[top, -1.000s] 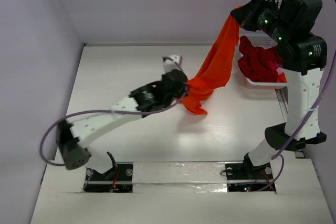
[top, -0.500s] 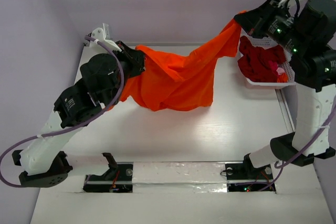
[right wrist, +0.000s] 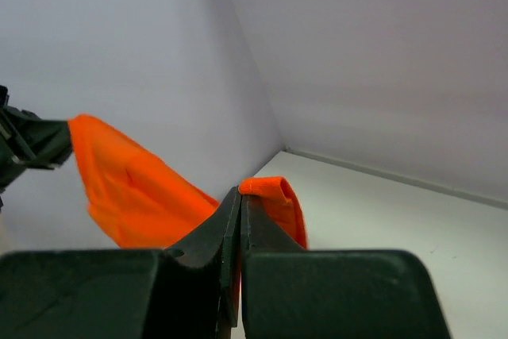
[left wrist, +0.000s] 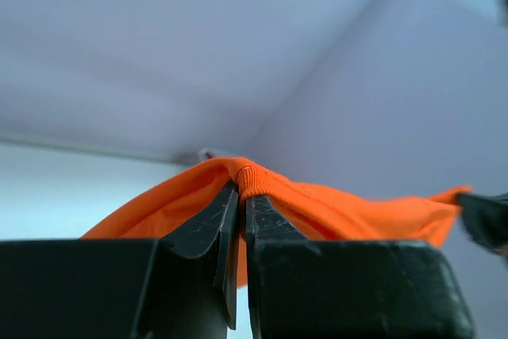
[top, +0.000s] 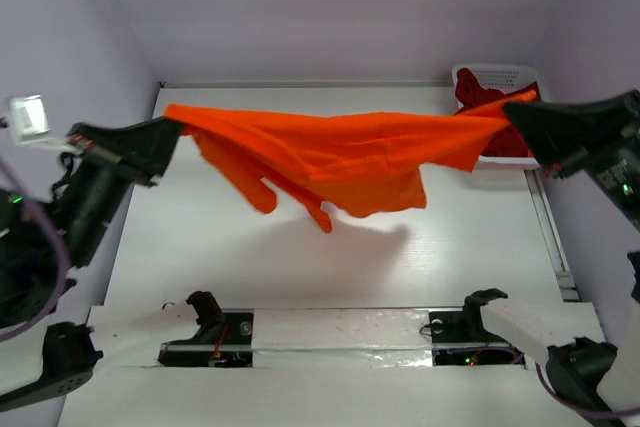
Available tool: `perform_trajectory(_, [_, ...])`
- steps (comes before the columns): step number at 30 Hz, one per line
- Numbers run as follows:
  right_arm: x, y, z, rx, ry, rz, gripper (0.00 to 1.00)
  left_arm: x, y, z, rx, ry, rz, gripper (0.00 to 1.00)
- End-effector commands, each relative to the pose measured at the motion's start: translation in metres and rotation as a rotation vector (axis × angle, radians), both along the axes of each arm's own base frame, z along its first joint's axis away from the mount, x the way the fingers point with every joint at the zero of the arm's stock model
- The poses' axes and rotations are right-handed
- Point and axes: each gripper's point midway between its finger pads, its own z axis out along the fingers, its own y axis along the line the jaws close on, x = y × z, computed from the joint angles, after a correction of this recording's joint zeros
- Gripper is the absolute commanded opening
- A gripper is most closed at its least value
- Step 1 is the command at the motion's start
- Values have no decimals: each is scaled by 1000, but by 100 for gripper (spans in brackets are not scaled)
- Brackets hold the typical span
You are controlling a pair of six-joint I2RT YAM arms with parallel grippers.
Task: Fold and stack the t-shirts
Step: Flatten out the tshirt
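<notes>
White table (top: 350, 277), white lattice basket (top: 497, 74) of crimson t-shirts (top: 472, 95) at its far right corner

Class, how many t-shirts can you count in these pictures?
2 at least: the orange t-shirt, stretched between the left gripper and right gripper; dark red cloth in the white basket, perhaps several shirts.

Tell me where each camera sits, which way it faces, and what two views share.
Top external: above and behind the arms, looking down at the table; both arms show, left claw and right claw holding the orange t-shirt stretched in the air.
Left wrist: on the left wrist, looking past its own shut claw toward the right claw.
Right wrist: on the right wrist, looking past its own shut claw toward the left claw.
Shared: both wrist views show the pinched shirt and the opposite claw.
</notes>
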Motion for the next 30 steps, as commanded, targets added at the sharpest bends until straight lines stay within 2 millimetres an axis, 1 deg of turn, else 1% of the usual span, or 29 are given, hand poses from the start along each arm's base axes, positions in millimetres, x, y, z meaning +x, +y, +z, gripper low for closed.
perform_trajectory(1, [-33,-11,16,-1,-171,-19,0,-34,8,41,-109,-188,-127,0])
perform_trajectory(2, [-42,-14,15,4,-182,-26,0,-41,2,38,-99,-207,-176,0])
perform_trajectory(3, [-50,-18,15,13,-195,-38,0,-51,7,42,-116,-234,-207,0])
perform_trajectory(4, [-69,-23,16,24,-225,-41,0,-57,8,46,-131,-257,-230,0])
perform_trajectory(5, [-77,-26,17,31,-237,-39,0,-63,9,49,-136,-271,-255,0])
perform_trajectory(7, [-99,-28,18,47,-266,-18,0,-72,4,51,-129,-281,-307,0])
perform_trajectory(8, [-106,-28,19,52,-276,-10,0,-77,5,56,-136,-293,-326,0])
perform_trajectory(9, [-112,-28,19,60,-277,6,0,-83,0,58,-128,-306,-366,0])
perform_trajectory(10, [-122,-29,20,66,-296,12,0,-88,2,63,-142,-314,-386,0])
perform_trajectory(13, [-130,-28,19,80,-305,34,0,-101,1,70,-155,-340,-447,0])
perform_trajectory(15, [-125,-27,15,71,-292,32,0,-106,6,76,-172,-345,-453,0])
perform_trajectory(17, [-115,-24,10,60,-267,33,0,-102,10,74,-166,-319,-431,0])
perform_trajectory(18, [-103,-21,4,50,-239,33,0,-94,12,72,-167,-292,-387,0])
perform_trajectory(20, [-87,-17,-3,38,-202,33,0,-80,13,57,-141,-231,-326,0])
perform_trajectory(21, [-74,-12,-8,23,-174,39,0,-67,17,50,-139,-193,-261,0])
perform_trajectory(22, [-62,-9,-16,10,-144,42,0,-58,16,39,-116,-156,-228,0])
perform_trajectory(23, [-53,-6,-21,2,-121,46,0,-47,9,24,-87,-115,-194,0])
perform_trajectory(24, [-44,-2,-26,-8,-101,51,0,-36,11,15,-81,-80,-140,0])
perform_trajectory(25, [-28,3,-36,-20,-63,59,0,-29,8,5,-64,-52,-118,0])
perform_trajectory(26, [-20,6,-41,-26,-44,63,0,-20,1,-10,-37,-13,-95,0])
perform_trajectory(28, [-11,11,-48,-34,-25,80,0,-7,-4,-25,-23,37,-49,0])
perform_trajectory(29, [-4,13,-54,-38,-5,85,0,1,-12,-39,0,68,-34,0])
perform_trajectory(30, [-3,15,-57,-43,-2,92,0,7,-16,-47,11,84,-21,0])
